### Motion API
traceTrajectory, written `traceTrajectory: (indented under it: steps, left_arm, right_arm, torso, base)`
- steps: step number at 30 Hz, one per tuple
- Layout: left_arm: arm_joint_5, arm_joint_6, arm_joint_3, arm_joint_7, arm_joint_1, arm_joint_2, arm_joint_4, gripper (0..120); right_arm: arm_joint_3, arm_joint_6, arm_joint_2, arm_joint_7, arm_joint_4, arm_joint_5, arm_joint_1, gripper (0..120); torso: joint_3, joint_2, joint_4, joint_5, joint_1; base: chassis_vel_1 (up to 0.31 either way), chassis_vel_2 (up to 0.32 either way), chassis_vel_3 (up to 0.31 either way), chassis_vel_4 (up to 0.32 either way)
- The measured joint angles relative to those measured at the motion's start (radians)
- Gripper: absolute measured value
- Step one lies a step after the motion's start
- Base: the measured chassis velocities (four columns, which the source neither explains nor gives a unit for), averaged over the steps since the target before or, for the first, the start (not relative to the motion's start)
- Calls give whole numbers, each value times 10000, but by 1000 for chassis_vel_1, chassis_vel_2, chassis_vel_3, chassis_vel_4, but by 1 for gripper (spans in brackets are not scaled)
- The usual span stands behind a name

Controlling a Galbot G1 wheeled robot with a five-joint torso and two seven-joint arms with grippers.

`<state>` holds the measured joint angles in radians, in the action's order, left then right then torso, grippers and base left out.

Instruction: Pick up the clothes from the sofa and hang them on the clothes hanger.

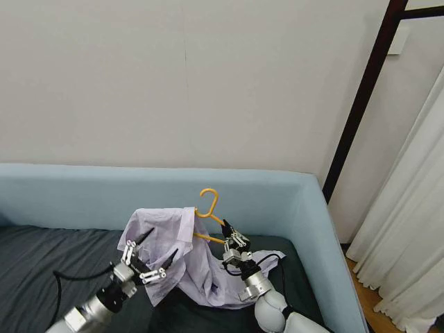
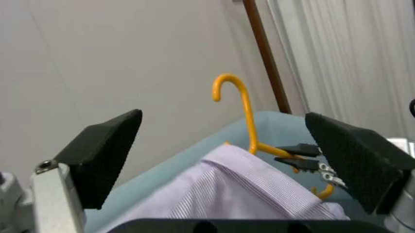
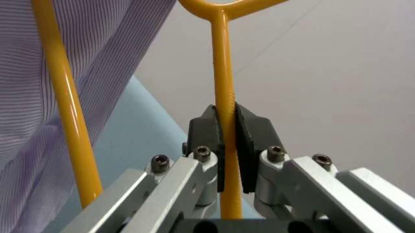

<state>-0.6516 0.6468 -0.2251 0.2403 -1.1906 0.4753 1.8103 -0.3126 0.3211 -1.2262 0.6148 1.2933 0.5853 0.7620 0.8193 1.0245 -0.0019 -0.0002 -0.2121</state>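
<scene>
A pale lilac striped shirt [image 1: 177,260] hangs on a yellow hanger [image 1: 209,211] above the dark sofa seat, its hook pointing up. My right gripper [image 1: 232,243] is shut on the hanger's right arm; in the right wrist view the black pads [image 3: 250,141] clamp the yellow bar [image 3: 224,87]. My left gripper [image 1: 149,255] stands open just left of the shirt's front, its fingers spread with nothing between them. In the left wrist view the shirt collar [image 2: 259,187] and hanger hook [image 2: 236,97] sit beyond the two open pads [image 2: 104,150].
The light blue sofa back [image 1: 83,194] and right armrest [image 1: 319,257] enclose the dark seat [image 1: 41,253]. A dark rack post [image 1: 361,104] rises at the right, next to a white curtain [image 1: 409,236]. A plain wall is behind.
</scene>
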Motion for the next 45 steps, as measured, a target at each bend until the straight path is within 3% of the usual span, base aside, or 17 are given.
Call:
traceTrajectory:
  steps: [1, 6, 7, 9, 15, 17, 23, 26, 33, 41, 45]
  left_arm:
    - [0, 0, 0, 0, 0, 0, 0, 100]
    - [-1755, -1051, 332, 2656, 1449, -1478, -1104, 100]
    - [-1755, -1051, 332, 2656, 1449, -1478, -1104, 100]
    - [-2302, -1656, 373, 4061, 1822, -1846, -1647, 100]
    - [-2953, -2853, 378, 5701, 2320, -2007, -2108, 100]
    - [-2995, -3648, 481, 6714, 2718, -2003, -2326, 100]
    - [-2387, -5388, 818, 8604, 3751, -1793, -2942, 100]
    - [-2072, -5670, 985, 8888, 4073, -1660, -3088, 100]
    - [-1069, -6005, 2325, 9371, 5715, -1078, -3705, 100]
    - [-464, -6108, 2558, 9438, 6037, -758, -4014, 97]
    - [-326, -6265, 2540, 9725, 6118, -708, -4185, 81]
  right_arm:
    - [0, 0, 0, 0, 0, 0, 0, 5]
    - [-71, 156, -251, -111, -23, 333, 203, 5]
    - [-71, 156, -251, -111, -23, 333, 203, 5]
    - [-103, 240, -383, -147, -24, 554, 254, 5]
    - [-188, 386, -520, -190, -23, 887, 253, 5]
    - [-237, 412, -538, -200, -22, 987, 224, 5]
    - [-421, 468, -673, -210, -36, 1201, 44, 5]
    - [-473, 509, -732, -212, -36, 1341, 17, 5]
    - [-441, 575, -831, -227, 58, 1716, 45, 5]
    - [-359, 575, -866, -232, -19, 1732, 67, 5]
    - [-335, 570, -891, -233, -23, 1741, 64, 5]
  torso:
    - [0, 0, 0, 0, 0]
    - [1, 0, 4, 3, -2]
    - [1, 0, 4, 3, -2]
    - [1, 0, 8, -2, -1]
    - [0, 0, 4, -2, -2]
    - [0, 0, 1, -1, -1]
    - [0, 0, 5, 0, -1]
    - [0, 0, 4, 0, -1]
    - [0, 0, 1, 1, -1]
    - [0, 0, 3, 1, 1]
    - [0, 0, 5, 1, 1]
  base:
    - [0, 0, 0, 0]
    - [0, 0, 0, 0]
    - [0, 0, 0, 0]
    - [0, 0, 0, 0]
    - [0, 0, 0, 0]
    - [0, 0, 0, 0]
    - [0, 0, 0, 0]
    - [0, 0, 0, 0]
    - [0, 0, 0, 0]
    - [0, 0, 0, 0]
    - [0, 0, 0, 0]
